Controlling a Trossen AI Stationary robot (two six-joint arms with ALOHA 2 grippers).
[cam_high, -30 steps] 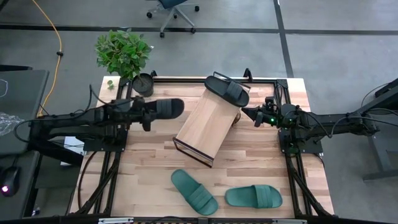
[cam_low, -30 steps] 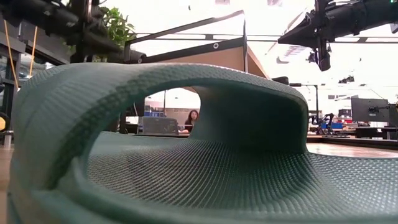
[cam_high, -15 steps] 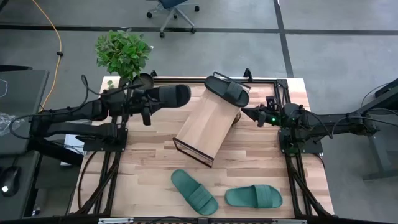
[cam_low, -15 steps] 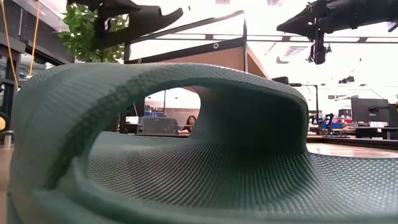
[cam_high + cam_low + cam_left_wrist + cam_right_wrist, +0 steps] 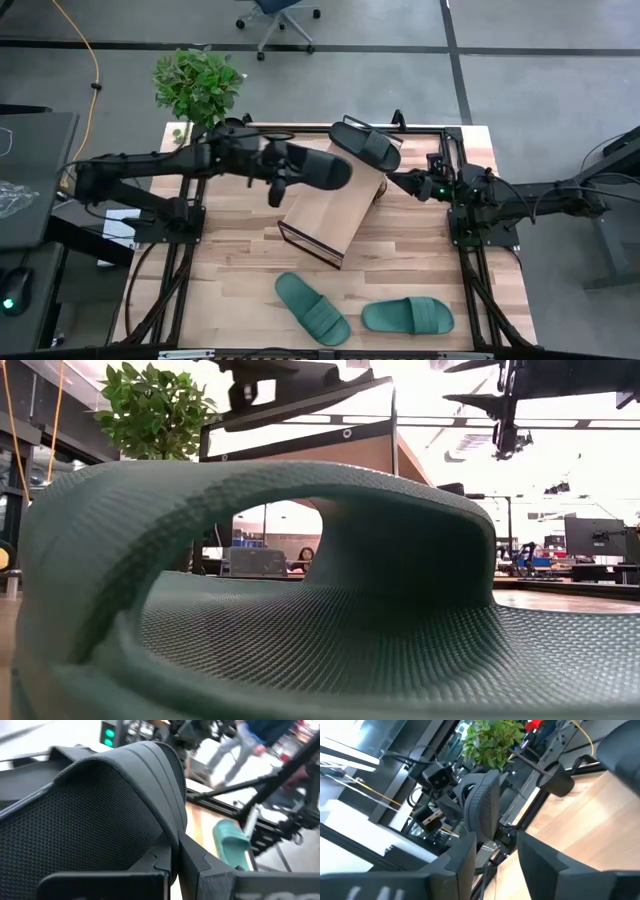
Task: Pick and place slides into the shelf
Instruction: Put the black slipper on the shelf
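My left gripper point(image 5: 283, 172) is shut on a black slide point(image 5: 318, 168) and holds it in the air over the far left part of the shelf point(image 5: 325, 212), a slanted light-wood board. A second black slide point(image 5: 365, 143) lies on the shelf's far end. Two teal slides point(image 5: 312, 307) point(image 5: 408, 316) lie sole down near the table's front edge; one of them point(image 5: 300, 600) fills the low view. My right gripper point(image 5: 392, 180) hangs open beside the shelf's right edge, touching nothing. My left gripper pinches the black slide between its two fingers at the end nearest the arm point(image 5: 172, 837), coming roughly level from the table's left. The slide sticks out past the fingers toward the right, lifted clear above the shelf point(image 5: 300, 385).
A potted plant point(image 5: 198, 85) stands at the table's far left corner. Bare tabletop point(image 5: 230, 270) lies left of the shelf and between it and the teal slides. A dark metal frame point(image 5: 440, 128) borders the table.
My left gripper has carried the black slide up and toward the table's right edge, from left of the shelf to above its far left part. My right gripper has opened where it hangs beside the shelf.
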